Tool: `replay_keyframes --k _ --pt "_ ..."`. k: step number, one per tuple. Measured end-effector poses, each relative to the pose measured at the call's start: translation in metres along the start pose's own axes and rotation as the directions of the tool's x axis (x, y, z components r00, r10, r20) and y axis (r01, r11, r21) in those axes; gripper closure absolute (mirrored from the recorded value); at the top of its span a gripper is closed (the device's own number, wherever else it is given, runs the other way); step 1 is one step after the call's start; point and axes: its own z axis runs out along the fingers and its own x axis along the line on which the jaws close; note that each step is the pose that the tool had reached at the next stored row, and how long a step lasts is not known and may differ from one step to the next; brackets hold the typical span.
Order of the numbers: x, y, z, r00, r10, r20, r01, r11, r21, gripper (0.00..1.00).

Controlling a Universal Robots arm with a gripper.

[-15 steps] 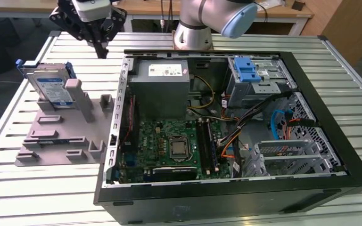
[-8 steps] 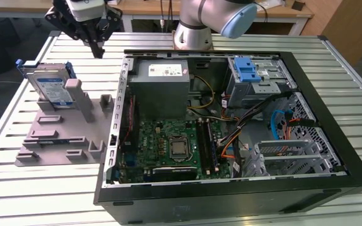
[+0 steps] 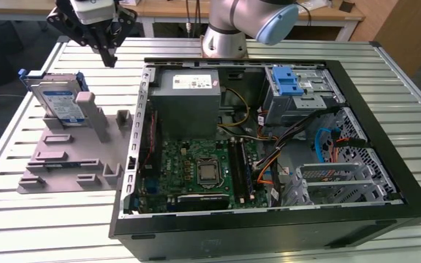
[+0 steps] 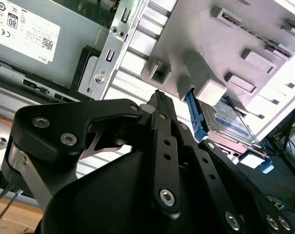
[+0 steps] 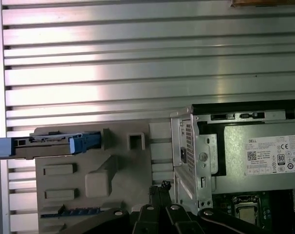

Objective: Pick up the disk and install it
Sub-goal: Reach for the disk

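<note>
The disk (image 3: 58, 101) is a silver drive with a white-and-blue label and a blue carrier frame. It stands on edge, leaning in a slot at the far end of a grey fixture plate (image 3: 64, 159) on the exterior view's left. My gripper (image 3: 110, 59) hangs above the table just beyond the fixture, between the disk and the computer case, fingers pointing down. It is shut with nothing held. In both wrist views the closed gripper (image 4: 159, 95) (image 5: 159, 186) is apart from the disk (image 4: 230, 122) (image 5: 55, 143), which sits in the fixture (image 4: 220, 39) (image 5: 123, 170).
An open black computer case (image 3: 386, 164) lies on the slatted metal table (image 3: 42, 230), to the right of the fixture. Inside are a grey power supply (image 3: 188, 96), a motherboard (image 3: 203, 170) and a drive bay with a blue latch (image 3: 293, 82). The arm's base (image 3: 225, 33) stands behind the case.
</note>
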Motion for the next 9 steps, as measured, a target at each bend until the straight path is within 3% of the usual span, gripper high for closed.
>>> replay_keyframes --k 9 --pt "0.0071 0.0022 0.0004 1.0 0.0 0.0 0.0 1.0 0.0 0.89"
